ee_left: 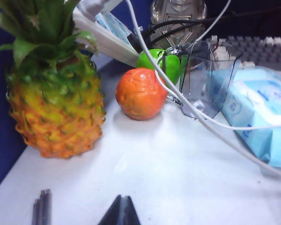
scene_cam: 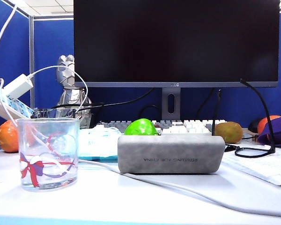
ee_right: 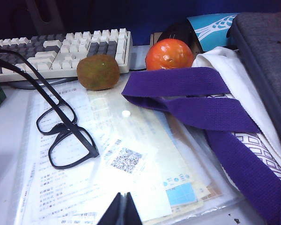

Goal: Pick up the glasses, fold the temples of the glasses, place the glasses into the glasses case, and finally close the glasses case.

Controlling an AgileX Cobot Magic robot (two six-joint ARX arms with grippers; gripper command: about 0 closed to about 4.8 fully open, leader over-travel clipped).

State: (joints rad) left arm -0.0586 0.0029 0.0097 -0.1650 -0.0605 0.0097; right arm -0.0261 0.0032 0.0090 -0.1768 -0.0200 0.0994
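Glasses lie unfolded on papers near the keyboard; I see glasses case closed mid-table. Left gripper and right gripper hover pinched together, empty.

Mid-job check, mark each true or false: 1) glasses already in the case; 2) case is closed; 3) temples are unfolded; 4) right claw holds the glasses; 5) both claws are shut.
1) False: the glasses lie on papers, outside the case.
2) True: the case sits closed on the table.
3) True: the temples are spread open.
4) False: the right claw is shut and empty, short of the glasses.
5) True: the left claw is shut too.
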